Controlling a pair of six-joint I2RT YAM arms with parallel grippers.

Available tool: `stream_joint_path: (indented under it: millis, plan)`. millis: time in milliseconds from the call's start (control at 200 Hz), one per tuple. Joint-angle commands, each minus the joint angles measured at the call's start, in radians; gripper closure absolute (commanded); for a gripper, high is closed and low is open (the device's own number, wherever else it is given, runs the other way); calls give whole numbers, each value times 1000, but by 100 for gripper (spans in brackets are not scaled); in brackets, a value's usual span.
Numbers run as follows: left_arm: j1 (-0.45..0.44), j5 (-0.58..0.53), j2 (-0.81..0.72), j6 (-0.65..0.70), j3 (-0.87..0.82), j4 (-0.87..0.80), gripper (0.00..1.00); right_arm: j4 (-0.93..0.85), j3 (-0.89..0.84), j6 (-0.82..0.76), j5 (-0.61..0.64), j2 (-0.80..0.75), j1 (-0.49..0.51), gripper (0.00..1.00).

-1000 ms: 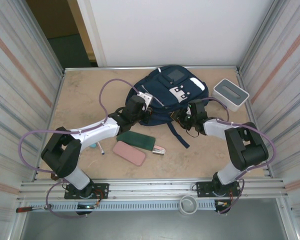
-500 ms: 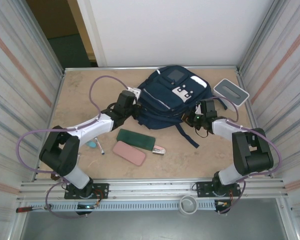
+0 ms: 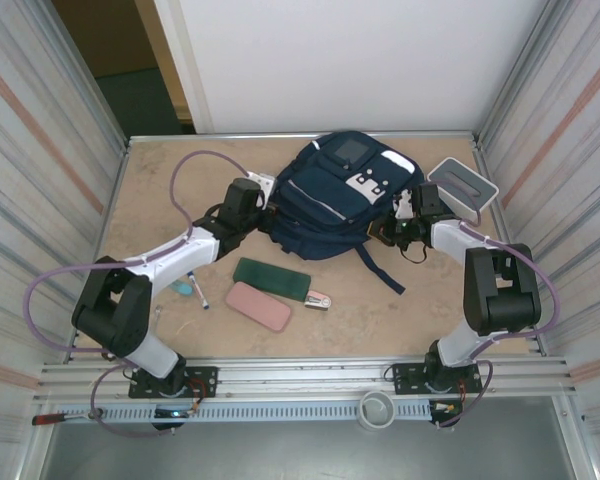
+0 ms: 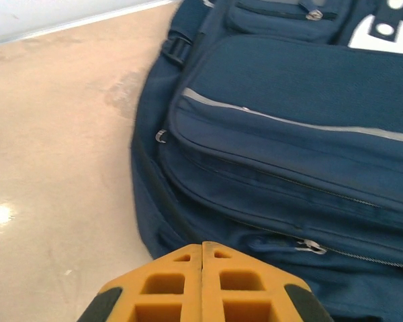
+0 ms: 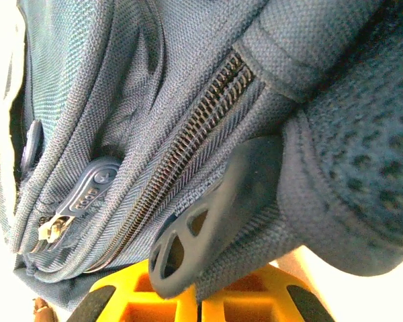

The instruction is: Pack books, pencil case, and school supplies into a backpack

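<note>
The navy backpack [image 3: 345,190] lies flat at the back middle of the table. My left gripper [image 3: 264,211] is shut and empty at its left edge; in the left wrist view the closed tips [image 4: 201,245] sit just short of the backpack [image 4: 289,134] near a zipper pull [image 4: 309,245]. My right gripper [image 3: 393,229] is shut on a backpack strap [image 5: 255,268], beside a grey plastic tab [image 5: 208,221] and a closed zipper [image 5: 188,161]. The green pencil case [image 3: 272,278], the pink pencil case [image 3: 258,306], the stapler [image 3: 318,299] and the pen [image 3: 197,291] lie in front.
A white box with a grey top [image 3: 461,184] stands at the back right, close to my right arm. A loose backpack strap [image 3: 382,268] trails toward the front. Corrugated metal walls close in both sides.
The backpack has stayed at the back middle. My right gripper has pulled back to the right with the strap, and my left gripper has drawn off to the left.
</note>
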Motion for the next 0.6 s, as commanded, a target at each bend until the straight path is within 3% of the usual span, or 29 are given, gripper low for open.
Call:
stream_joint_path:
  millis: [0, 165, 306, 431, 591]
  plan:
    - [-3, 101, 9, -21, 20, -33, 90, -42, 10, -70, -5, -3, 1, 82]
    - [18, 109, 23, -72, 50, -84, 69, -110, -11, -181, 176, -141, 18, 58]
    - [70, 136, 15, -147, 24, -75, 56, -118, 39, -334, 385, -231, 161, 40]
    - [88, 129, -1, -160, 4, -74, 50, -133, 163, -494, 519, -158, 316, 37]
    - [91, 113, -22, -150, -7, -98, 48, -190, 365, -604, 601, 44, 431, 36]
